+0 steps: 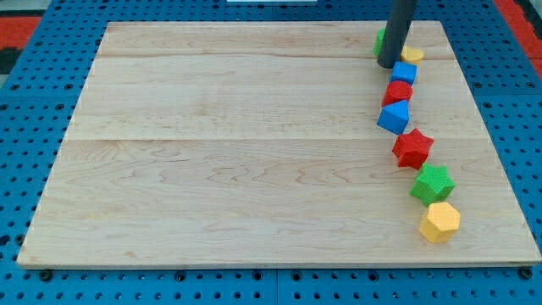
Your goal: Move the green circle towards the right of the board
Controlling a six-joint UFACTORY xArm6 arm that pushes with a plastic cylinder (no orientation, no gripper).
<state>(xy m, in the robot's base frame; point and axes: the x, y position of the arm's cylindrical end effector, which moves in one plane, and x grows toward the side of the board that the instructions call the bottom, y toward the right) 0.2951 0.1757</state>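
A green block (379, 41), mostly hidden behind my rod, sits near the board's top right; its shape cannot be made out. My tip (389, 64) rests on the board just below and right of it, touching or nearly touching. A yellow block (413, 54) lies right of the rod. A small blue block (405, 72) sits just right of and below the tip.
A column of blocks runs down the view's right: a red block (397, 91), a blue block (394, 117), a red star (412, 148), a green star (433, 184) and a yellow hexagon (439, 222). The wooden board (237, 152) lies on a blue pegboard.
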